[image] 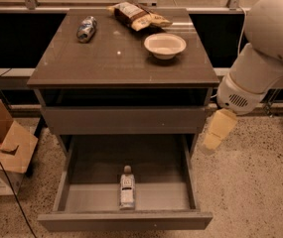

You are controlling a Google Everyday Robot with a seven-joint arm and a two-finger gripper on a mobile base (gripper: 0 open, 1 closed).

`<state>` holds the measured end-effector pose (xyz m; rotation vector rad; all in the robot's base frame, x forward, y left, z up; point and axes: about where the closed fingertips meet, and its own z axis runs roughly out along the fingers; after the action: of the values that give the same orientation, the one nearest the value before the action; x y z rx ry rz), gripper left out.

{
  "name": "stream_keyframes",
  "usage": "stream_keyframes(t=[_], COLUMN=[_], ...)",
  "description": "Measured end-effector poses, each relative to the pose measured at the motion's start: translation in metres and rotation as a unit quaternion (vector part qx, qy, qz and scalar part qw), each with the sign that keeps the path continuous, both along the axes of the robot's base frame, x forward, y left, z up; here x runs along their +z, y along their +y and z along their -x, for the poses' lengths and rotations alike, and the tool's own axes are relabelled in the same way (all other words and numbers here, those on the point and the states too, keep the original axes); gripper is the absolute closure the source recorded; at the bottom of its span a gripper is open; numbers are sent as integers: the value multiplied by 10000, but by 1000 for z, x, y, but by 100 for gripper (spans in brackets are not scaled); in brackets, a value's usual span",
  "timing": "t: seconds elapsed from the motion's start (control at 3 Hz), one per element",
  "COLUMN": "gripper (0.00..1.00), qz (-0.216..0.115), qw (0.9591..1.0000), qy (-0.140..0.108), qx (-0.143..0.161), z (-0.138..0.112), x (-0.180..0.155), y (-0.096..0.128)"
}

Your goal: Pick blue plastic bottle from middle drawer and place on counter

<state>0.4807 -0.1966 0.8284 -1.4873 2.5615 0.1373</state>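
Observation:
The blue plastic bottle lies on the floor of the open middle drawer, near its front, with its white cap pointing to the back. The drawer is pulled out below the closed drawer front. The counter is the dark glossy top of the cabinet. My gripper hangs from the white arm to the right of the cabinet, beside the drawer's right back corner. It is above and well to the right of the bottle and holds nothing.
On the counter lie a silver and blue drink can, a snack bag and a white bowl. An open cardboard box stands on the floor at the left. Speckled floor lies to the right.

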Motion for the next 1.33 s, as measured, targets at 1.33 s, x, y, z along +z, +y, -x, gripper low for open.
stream_keyframes(t=[1.33], gripper=[0], qz=[-494], qw=[9827], qy=[1243], qx=[-1284], z=[-24], x=[-149], y=[70])
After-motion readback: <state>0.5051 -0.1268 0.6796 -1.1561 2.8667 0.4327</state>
